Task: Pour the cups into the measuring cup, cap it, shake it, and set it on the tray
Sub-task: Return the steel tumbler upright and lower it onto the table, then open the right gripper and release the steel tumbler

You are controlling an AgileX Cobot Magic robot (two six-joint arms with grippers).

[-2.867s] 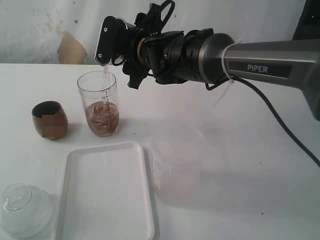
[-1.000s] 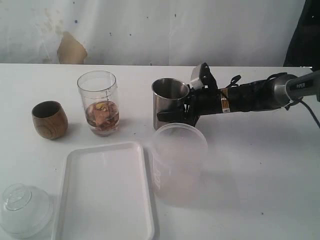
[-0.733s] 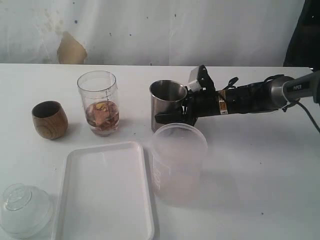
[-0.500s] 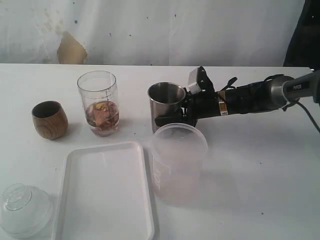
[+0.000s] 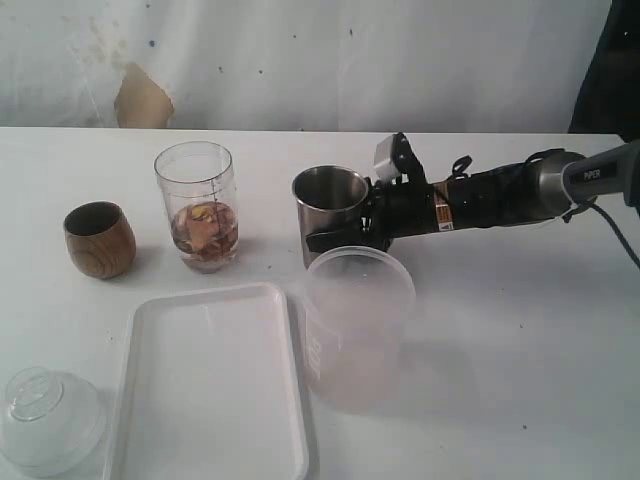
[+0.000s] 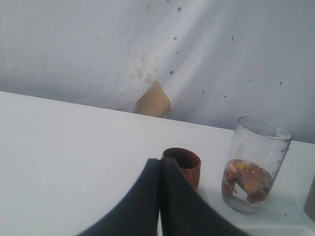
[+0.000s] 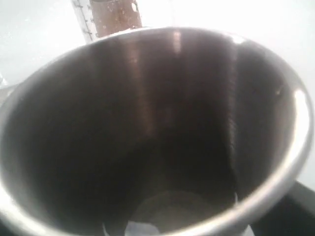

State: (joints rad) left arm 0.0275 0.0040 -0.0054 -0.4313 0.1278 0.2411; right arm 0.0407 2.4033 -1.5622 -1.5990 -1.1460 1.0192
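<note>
Two cups looked emptied to me: the wooden cup [image 5: 99, 238] and the steel tumbler [image 5: 328, 215] stood upright on the bench [image 5: 520, 330], one on each side of the measuring cup [image 5: 197, 205]. It held brownish contents and stood uncapped near the tray [image 5: 210, 380], not on it. Capping, shaking and traying remained, by my reckoning. My right jaws stood wide around the tumbler; I could not tell whether they gripped it. My left jaws were pressed together, holding nothing.

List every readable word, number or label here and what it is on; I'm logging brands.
White lettering on the right arm's grey link: too small to read.
Orange sticker on its black wrist: blurred.
Printed scale on the tall clear plastic measuring cup: tick marks only, no legible numbers.
</note>
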